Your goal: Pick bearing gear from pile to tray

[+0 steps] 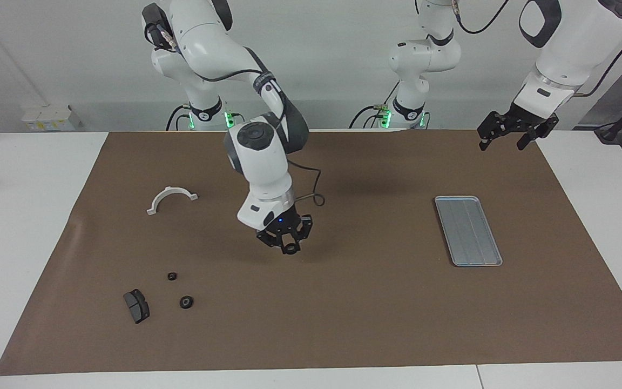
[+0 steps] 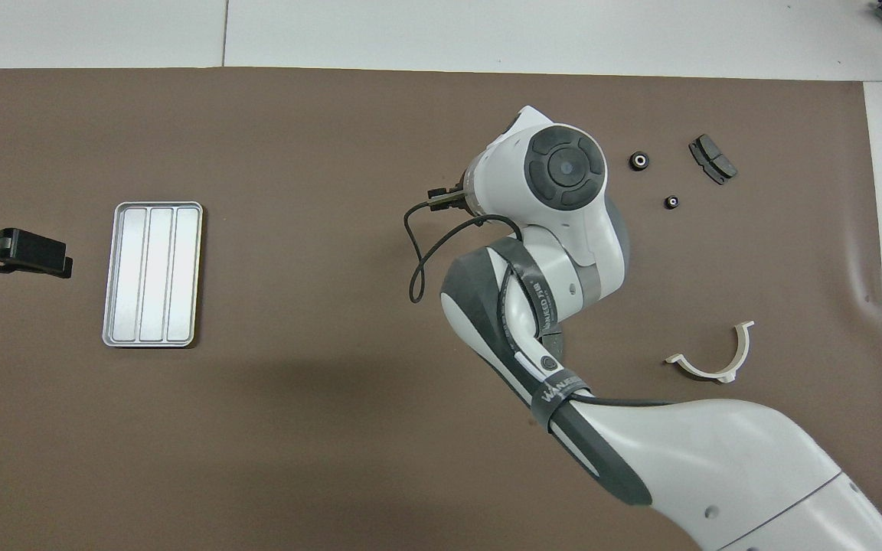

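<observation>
Black and small, a bearing gear (image 1: 290, 249) sits between the fingers of the right gripper (image 1: 288, 244), which are clenched on it. The gripper hangs in the air over the bare brown mat (image 1: 343, 313), about the middle of the bench (image 1: 19, 243).

Nearest to the robots of the loose things is a white half-ring clamp (image 1: 171, 198), toward the right arm's end. Farther from the robots than the clamp lies the pile: two more black gears (image 1: 171, 276) (image 1: 186, 302) and, beside them, a dark flat pad (image 1: 136, 306).

Toward the left arm's end lies the tray (image 1: 468, 230), silver-grey metal with ridges, and nothing is in it yet. The left gripper (image 1: 516, 135) waits in the air over the edge of the mat at that end, its fingers released and holding nothing.

I judge the step in hand is the carry. The next move calls for travel toward the left arm's end until the gear is over the tray, then lowering before release, so that the round part does not roll off.
</observation>
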Available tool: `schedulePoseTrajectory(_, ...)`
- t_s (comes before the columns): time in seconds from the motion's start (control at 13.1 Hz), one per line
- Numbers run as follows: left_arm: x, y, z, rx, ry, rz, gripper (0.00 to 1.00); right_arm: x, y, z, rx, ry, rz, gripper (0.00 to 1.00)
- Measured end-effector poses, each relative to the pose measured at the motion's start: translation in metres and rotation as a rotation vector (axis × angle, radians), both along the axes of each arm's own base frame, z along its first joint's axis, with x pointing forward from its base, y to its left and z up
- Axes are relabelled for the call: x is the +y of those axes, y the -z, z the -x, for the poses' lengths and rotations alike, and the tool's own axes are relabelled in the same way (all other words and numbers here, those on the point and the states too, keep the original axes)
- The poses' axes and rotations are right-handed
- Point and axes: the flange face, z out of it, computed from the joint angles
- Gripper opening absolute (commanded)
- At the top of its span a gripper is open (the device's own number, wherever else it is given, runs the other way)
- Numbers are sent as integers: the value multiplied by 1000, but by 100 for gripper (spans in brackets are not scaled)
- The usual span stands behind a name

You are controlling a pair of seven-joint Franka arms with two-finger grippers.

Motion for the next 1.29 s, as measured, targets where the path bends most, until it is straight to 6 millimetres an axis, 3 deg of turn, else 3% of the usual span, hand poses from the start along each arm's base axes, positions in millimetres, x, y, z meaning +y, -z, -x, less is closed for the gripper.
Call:
schedulePoseTrajectory(0.3,0,0,0,0,0,0,100,69,-6,28,-116,-39,-99,3)
schedulePoseTrajectory(0.38,0,0,0,0,0,0,100,91,0,39,-142,-16,-149,4)
schedulePoseTrajectory(0.53,0,0,0,0,0,0,100,132,33,60,-170,8,-224,8)
schedulePoseTrajectory(0.61,0,0,0,0,0,0,100,142,50,66,-164,8,-229,10)
schedulePoseTrajectory(0.68,0,0,0,0,0,0,100,149,65,70,-153,6,-228,18)
schedulePoseTrajectory(0.84,0,0,0,0,0,0,100,164,79,81,-134,26,-246,100)
schedulePoseTrajectory(1.06,0,0,0,0,0,0,100,183,71,94,-116,70,-286,100)
schedulePoseTrajectory(1.29,0,0,0,0,0,0,100,172,68,82,-122,92,-280,100)
